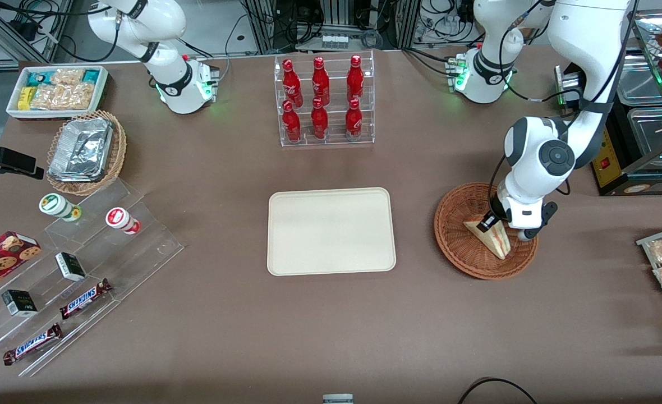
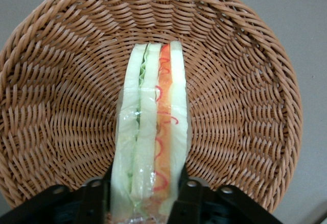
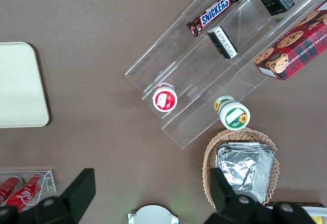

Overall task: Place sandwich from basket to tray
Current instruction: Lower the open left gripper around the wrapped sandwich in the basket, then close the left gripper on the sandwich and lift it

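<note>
We have our hand [image 2: 145,193] closed on the sandwich [image 2: 152,132], one finger against each bread face so the filling edge stays upright between them. The wedge sits inside the basket [image 1: 454,235], not yet lifted. The tray [image 1: 331,231] lies beside the basket, toward the parked arm.

Basket [image 2: 245,106]: reddish-brown woven wicker, rough ribbed weave. Sandwich [image 2: 153,132]: soft pale bread under glossy clear film. Gripper [image 2: 145,196] down in basket, matt black plastic fingers [image 2: 190,198] against film. Tray [image 1: 331,231]: smooth matt cream plastic. Table [image 1: 331,336]: matt brown.
</note>
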{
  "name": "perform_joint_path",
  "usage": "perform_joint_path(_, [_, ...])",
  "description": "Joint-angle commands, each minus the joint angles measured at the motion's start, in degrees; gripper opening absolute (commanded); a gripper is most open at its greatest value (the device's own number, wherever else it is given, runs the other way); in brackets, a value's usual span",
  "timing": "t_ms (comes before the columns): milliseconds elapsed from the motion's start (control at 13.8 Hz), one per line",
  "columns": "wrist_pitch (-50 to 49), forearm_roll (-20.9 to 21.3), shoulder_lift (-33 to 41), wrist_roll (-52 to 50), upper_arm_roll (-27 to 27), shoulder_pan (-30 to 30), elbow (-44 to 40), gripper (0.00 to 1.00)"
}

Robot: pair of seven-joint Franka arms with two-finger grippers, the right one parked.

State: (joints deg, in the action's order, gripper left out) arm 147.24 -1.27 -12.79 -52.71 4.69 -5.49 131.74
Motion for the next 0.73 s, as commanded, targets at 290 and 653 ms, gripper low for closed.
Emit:
perform_joint_path(290, [-16.41, 4.08, 3.56, 1.11, 0.84, -0.75, -9.71, 0.0])
perform_joint_path(653, [-31.37, 3.21, -1.52, 4.01, 4.09, -5.66, -25.45, 0.0])
